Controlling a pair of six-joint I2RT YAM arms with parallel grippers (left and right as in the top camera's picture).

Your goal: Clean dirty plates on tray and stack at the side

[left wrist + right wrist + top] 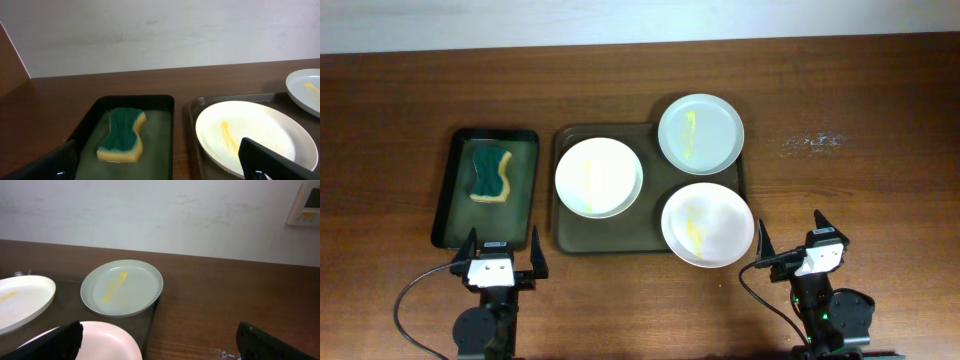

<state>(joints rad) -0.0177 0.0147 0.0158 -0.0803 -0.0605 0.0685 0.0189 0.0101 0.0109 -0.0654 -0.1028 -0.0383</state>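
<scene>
Task status: not begun, as far as I can judge. Item, the tray (572, 236): dark olive, set mid-table, carrying all three plates. Item, the left plate (599, 177): wholly inside the tray's left half, one faint yellow streak on it. Item, the far plate (700, 133): pale greenish white, a yellow smear down its middle, resting on the tray's far right corner and hanging past the rim. Item, the near plate (707, 223): yellowish smear, sitting over the tray's near right corner, its edge out beyond the rim. None wiped, none stacked at the side; all three remain to be cleaned and moved off. Item, the sponge (490, 172): green-topped, yellow beneath, lying in the smaller tray (451, 205) to the left, with nothing touching it. Item, the left gripper (504, 247): parked at the near table edge below the smaller tray, fingers (272, 161) spread wide, holding and touching nothing. Item, the right gripper (790, 232): parked near the table edge just right of the near plate, fingers (47, 341) likewise wide apart, empty, clear of the plate.
</scene>
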